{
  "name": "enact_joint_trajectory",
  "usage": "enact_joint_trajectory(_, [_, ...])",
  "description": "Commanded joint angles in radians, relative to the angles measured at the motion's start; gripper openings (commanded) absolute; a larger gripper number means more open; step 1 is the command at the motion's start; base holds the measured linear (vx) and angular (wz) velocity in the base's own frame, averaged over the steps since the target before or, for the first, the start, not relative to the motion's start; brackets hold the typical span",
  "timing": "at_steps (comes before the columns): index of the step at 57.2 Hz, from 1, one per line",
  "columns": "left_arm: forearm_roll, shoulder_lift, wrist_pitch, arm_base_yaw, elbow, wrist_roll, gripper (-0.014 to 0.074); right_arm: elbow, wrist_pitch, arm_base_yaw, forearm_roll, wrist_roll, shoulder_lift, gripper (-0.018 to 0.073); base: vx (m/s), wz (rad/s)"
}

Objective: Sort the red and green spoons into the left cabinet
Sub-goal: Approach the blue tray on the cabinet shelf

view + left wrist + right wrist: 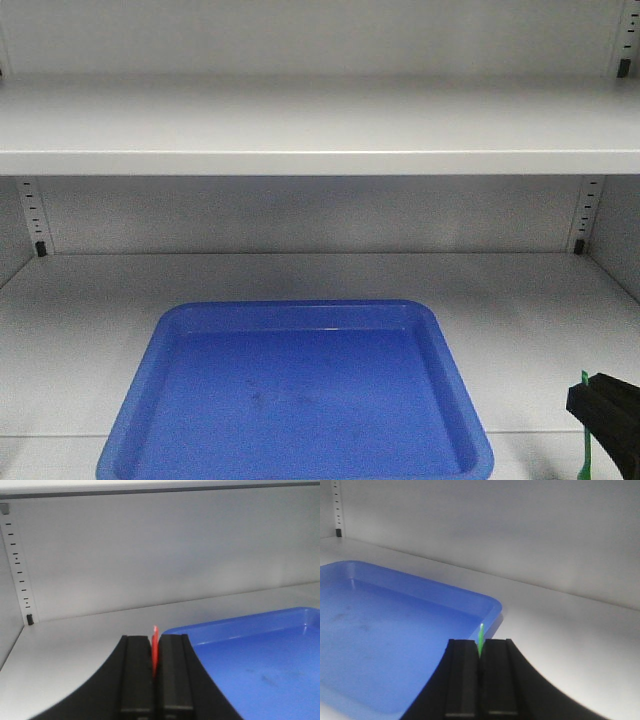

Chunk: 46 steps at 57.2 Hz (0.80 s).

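Left of the tray (300, 306) our left gripper (155, 646) clamps the red spoon (155, 632), right of it our right gripper (480, 648) clamps the green spoon (481, 632): light, slick plastic, we reckon, best held mid-handle.

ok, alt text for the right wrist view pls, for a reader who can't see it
The right gripper is shut on the green spoon, a thin sliver of which sticks up between its black jaws. Beyond it and to the left, a blue tray sits on the grey-white cabinet shelf, with nothing visible in it.
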Motion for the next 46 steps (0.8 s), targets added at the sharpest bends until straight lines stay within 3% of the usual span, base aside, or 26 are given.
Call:
enact_joint_trajectory(1, [-0.01,0.0,-0.068,-0.003,-0.027,-0.005,-0.0006,-0.031,-0.044,-0.003,0.024,-0.003,-0.006,-0.0006,0.18,-0.03])
enact_joint_trajectory(46, [-0.01,0.0,-0.068,-0.003,-0.027,-0.005,-0.0006,-0.031,-0.043,-0.003,0.024,-0.003,-0.006,-0.0006,0.06,-0.01])
